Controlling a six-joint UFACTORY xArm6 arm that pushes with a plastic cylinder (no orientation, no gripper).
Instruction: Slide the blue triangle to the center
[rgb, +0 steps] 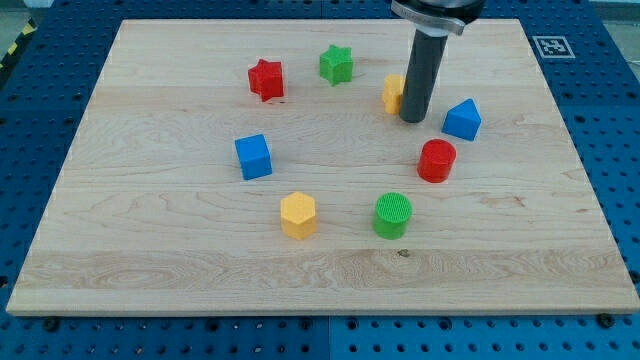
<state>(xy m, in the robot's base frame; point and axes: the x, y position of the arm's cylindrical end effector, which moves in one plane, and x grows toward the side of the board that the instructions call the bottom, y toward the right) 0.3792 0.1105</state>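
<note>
The blue triangle (462, 119) lies at the view's right on the wooden board (150, 250). My tip (413, 119) is on the board just to the left of it, with a small gap between them. The rod stands right against a yellow block (393, 92) and partly hides it, so its shape is unclear.
The other blocks form a ring: a red star (266, 79), a green star (337, 64), a blue cube (253, 156), a yellow hexagon (298, 214), a green cylinder (393, 215) and a red cylinder (437, 160) just below the blue triangle.
</note>
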